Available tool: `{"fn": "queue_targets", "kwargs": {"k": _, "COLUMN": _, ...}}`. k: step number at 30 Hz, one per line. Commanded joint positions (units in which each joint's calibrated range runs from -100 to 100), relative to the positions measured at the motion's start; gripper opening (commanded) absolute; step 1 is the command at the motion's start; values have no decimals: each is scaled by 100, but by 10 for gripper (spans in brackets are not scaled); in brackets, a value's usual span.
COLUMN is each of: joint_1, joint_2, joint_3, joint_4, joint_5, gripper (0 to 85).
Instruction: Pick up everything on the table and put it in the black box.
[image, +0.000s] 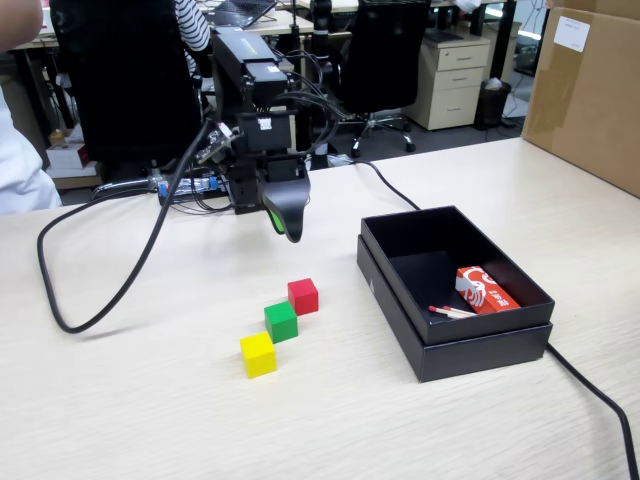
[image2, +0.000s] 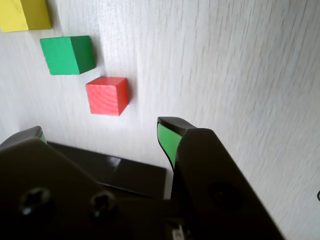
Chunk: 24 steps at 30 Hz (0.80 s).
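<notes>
In the fixed view the jaws (image: 288, 222) hang above the pale wood-grain worktop (image: 150, 400), pointing down, with only one dark, green-lined tip clearly showing, so their opening cannot be read here. The three cubes lie on the worktop below and in front of the jaws, in a diagonal row: the red cube (image: 303, 296) nearest the tip, the green cube (image: 281, 321) just beside it, the yellow cube (image: 258, 354) farthest out. None touches the jaws. Right of the jaws, well apart, sits the black box (image: 500, 340), its top open; inside lie a red-and-white printed packet (image: 483, 289) and a thin red-tipped stick (image: 452, 311). The packet's print is too small to read. A brown cardboard carton (image: 590, 95) stands at the far right with a white label whose writing is illegible.

In the wrist view the jaws (image2: 102, 135) stand wide apart and hold nothing; the two green-lined tips show at left and centre. The red cube (image2: 106, 95) lies just beyond the gap between them, the green cube (image2: 67, 54) further out and the yellow cube (image2: 24, 14) at the frame's top left corner, all resting on the worktop (image2: 225, 70)
</notes>
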Motion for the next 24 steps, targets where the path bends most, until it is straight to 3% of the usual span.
{"fn": "queue_targets", "kwargs": {"k": 1, "joint_1": 44, "joint_2": 437, "joint_3": 626, "joint_4": -173, "joint_5": 5, "gripper": 445}}
{"fn": "queue_targets", "kwargs": {"k": 9, "joint_1": 54, "joint_2": 2215, "joint_3": 1261, "joint_4": -199, "joint_5": 5, "gripper": 445}}
{"fn": "queue_targets", "kwargs": {"k": 24, "joint_1": 49, "joint_2": 3431, "joint_3": 1651, "joint_4": -190, "joint_5": 5, "gripper": 441}}
